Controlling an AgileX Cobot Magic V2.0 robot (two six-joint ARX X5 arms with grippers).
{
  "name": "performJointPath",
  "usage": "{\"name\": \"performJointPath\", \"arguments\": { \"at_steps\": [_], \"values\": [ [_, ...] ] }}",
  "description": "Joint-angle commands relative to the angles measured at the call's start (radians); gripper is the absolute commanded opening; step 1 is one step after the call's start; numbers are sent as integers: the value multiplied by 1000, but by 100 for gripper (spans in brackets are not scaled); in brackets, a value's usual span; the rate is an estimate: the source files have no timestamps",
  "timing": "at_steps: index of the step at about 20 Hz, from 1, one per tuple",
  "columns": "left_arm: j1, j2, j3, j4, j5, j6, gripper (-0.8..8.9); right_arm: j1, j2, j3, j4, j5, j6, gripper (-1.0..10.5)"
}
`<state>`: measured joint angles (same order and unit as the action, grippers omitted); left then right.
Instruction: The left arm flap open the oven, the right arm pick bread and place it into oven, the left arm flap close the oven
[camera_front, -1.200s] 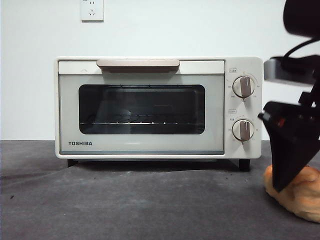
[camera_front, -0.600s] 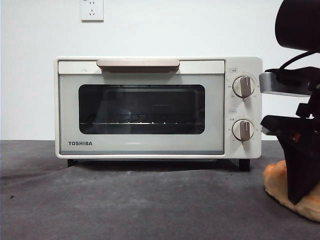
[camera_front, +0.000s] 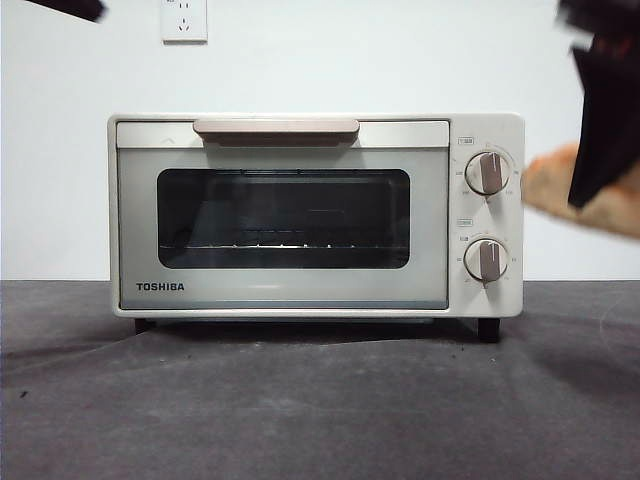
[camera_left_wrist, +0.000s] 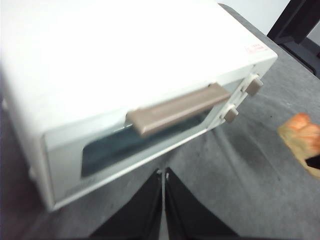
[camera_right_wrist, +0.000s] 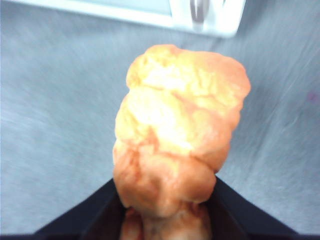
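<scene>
Grey table: right gripper (camera_right_wrist: 165, 210) grasps bread (camera_right_wrist: 180, 130) aloft beside the closed oven (camera_front: 315, 215); left gripper (camera_left_wrist: 163, 175) hovers above, jaws together.

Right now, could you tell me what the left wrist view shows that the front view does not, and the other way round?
Only the left wrist view shows the oven's white top and that the left gripper's fingers are pressed together above the cloth in front of the door. Only the front view shows the TOSHIBA lettering, the rack behind the glass and the wall socket. Both show the shut oven door's beige handle, the two knobs and the bread lifted off the table, held by the right gripper.
</scene>
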<state>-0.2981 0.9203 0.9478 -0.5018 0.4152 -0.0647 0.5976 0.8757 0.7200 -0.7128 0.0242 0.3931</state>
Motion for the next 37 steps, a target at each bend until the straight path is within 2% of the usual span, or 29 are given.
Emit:
{"name": "performJointPath", "arguments": {
  "at_steps": [1, 9, 15, 17, 21, 25, 37],
  "values": [
    [-45, 82, 41, 72, -35, -7, 18, 9, -24, 53, -31, 2, -17, 191],
    [-164, 334, 136, 235, -131, 13, 17, 9, -76, 142, -78, 2, -41, 191],
    [-206, 426, 143, 291, -169, 32, 17, 9, -76, 146, -82, 2, -46, 191],
    [-215, 447, 143, 296, -209, 46, 17, 9, -76, 146, -82, 2, -46, 191],
    [-220, 473, 143, 291, -214, 60, 17, 9, -76, 146, -82, 2, -47, 191],
    [-246, 484, 143, 213, -213, 65, 17, 9, -76, 146, -81, 2, -58, 191],
    [-426, 486, 143, -102, -212, 48, 16, 9, -76, 146, -81, 2, -65, 191]
  ]
}}
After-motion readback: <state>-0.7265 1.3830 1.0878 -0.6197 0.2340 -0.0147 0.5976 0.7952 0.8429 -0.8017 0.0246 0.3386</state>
